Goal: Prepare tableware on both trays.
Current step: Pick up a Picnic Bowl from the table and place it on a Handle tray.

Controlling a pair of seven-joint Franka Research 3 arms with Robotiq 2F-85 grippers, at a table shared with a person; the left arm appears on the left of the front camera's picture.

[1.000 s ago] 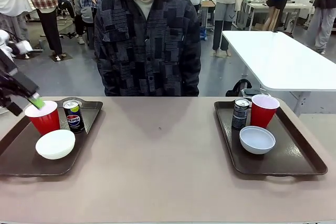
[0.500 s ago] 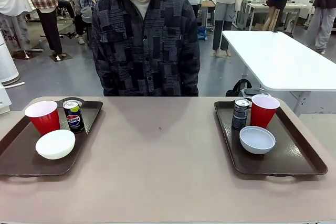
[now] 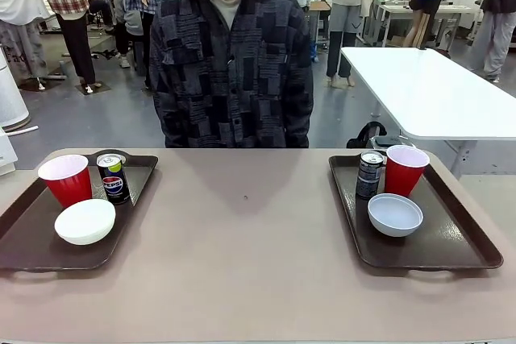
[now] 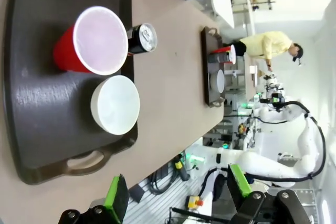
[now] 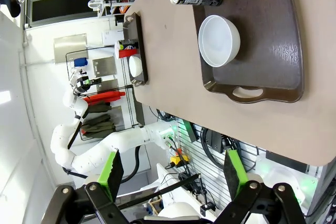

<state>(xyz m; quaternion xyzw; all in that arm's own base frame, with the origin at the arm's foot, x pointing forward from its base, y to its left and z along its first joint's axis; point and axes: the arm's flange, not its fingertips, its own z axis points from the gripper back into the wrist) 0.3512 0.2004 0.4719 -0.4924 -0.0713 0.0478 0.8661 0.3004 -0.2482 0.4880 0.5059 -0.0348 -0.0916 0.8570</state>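
A: Room check?
B: Tan table [image 3: 250, 279] up front, grey floor [image 3: 113, 118] behind it. White table [image 3: 427, 90] far right, a dark bag [image 3: 367, 134] beside its leg.
A: Further back?
B: More tables [image 3: 403, 10], people standing about. Lighting looks even, probably overhead.
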